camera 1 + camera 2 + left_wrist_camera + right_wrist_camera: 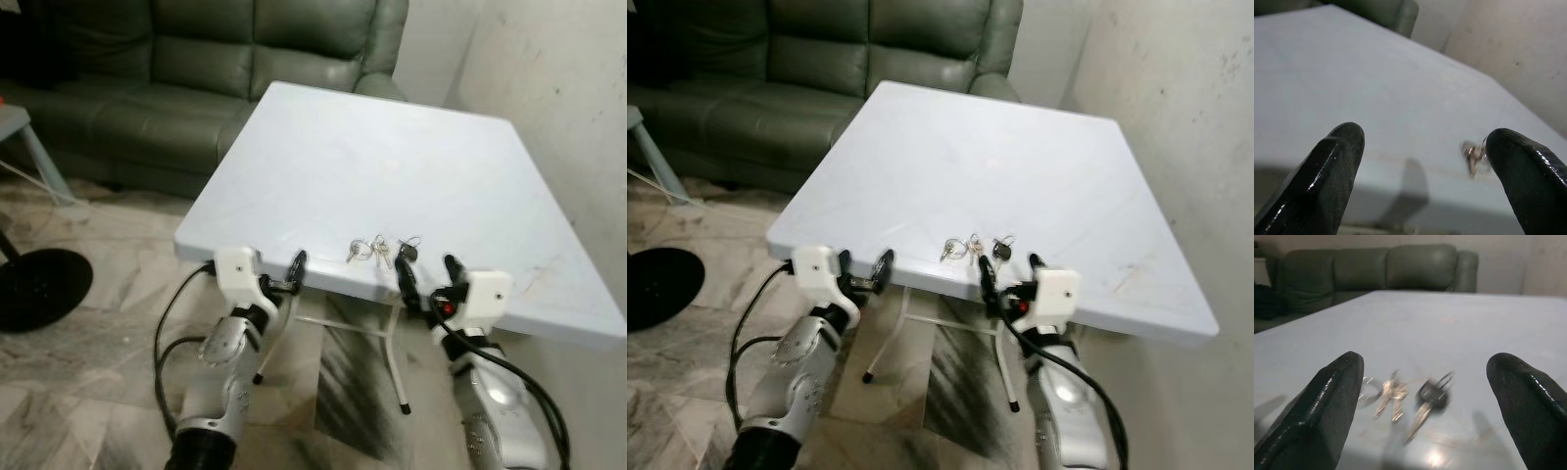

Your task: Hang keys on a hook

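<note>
My right end effector (427, 277), fingers spread, sat at six o'clock of the keys (380, 251) on the worktop (392, 166); my left end effector (279, 273) also gaped.

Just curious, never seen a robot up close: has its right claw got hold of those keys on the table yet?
Apart. The right wrist view shows the keys lying on the table ahead of the open right end effector, its fingers spread well clear.

Silver arms, black cables, white wrist blocks, left claw (253, 264) and right claw (428, 266) glossy black.
</note>
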`<state>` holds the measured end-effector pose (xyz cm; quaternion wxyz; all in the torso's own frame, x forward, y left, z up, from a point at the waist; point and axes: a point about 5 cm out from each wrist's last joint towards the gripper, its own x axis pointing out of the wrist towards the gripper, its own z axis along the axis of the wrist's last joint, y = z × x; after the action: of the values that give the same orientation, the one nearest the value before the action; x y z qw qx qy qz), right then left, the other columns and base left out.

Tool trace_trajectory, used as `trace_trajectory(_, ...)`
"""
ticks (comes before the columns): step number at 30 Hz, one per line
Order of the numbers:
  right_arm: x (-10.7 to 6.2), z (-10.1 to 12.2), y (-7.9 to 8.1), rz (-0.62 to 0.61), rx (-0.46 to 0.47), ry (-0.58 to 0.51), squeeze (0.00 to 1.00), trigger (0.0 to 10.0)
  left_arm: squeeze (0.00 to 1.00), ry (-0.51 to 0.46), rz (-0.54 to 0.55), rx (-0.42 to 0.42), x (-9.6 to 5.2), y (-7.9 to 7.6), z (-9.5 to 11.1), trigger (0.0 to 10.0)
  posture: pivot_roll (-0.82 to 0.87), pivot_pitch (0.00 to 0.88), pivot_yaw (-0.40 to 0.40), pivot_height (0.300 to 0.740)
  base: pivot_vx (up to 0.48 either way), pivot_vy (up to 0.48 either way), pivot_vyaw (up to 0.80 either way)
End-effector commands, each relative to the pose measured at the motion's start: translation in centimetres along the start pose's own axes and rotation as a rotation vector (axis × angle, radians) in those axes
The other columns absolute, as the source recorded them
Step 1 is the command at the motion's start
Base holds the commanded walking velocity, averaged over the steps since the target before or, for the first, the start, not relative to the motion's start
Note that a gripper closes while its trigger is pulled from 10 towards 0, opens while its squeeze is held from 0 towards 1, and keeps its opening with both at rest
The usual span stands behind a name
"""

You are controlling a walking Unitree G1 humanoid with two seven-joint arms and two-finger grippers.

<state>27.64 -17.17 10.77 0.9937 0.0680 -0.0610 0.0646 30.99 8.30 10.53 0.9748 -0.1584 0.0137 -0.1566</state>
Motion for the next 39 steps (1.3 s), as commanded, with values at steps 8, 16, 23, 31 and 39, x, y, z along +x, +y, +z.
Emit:
trace_trajectory(8, 0.3, 0.4, 0.8, 0.023, 0.004, -0.017, 0.0, 10.0, 0.0, -0.001, 0.002, -0.006, -0.2, -0.3, -0.3, 10.0, -0.01, 0.059, -0.114, 0.719, 0.116, 0.0, 0.0)
trace_trajectory(16, 0.6, 0.3, 0.8, 0.028, 0.009, -0.008, 0.0, 10.0, 0.0, 0.009, -0.018, 0.007, -0.3, -0.6, -0.5, 10.0, -0.01, 0.054, -0.117, 0.719, 0.0, 0.0, 0.0)
trace_trajectory(23, 0.9, 0.1, 0.7, 0.015, 0.001, 0.02, 0.0, 10.0, 0.0, 0.023, -0.069, 0.019, -0.6, -1.4, -1.0, 10.0, -0.01, 0.051, -0.117, 0.719, 0.0, 0.0, 0.0)
trace_trajectory(31, 1.7, 0.0, 0.5, -0.03, 0.009, 0.08, 0.0, 10.0, 0.0, 0.034, -0.121, 0.02, -1.0, -2.3, -1.3, 10.0, -0.01, 0.061, -0.118, 0.719, 0.0, 0.0, 0.0)
trace_trajectory(39, 3.0, 0.1, 0.7, -0.061, -0.003, 0.125, 0.0, 10.0, 0.0, 0.041, -0.148, 0.03, -1.4, -2.5, -1.4, 10.0, 0.0, 0.071, -0.118, 0.719, 0.0, 0.0, 0.0)
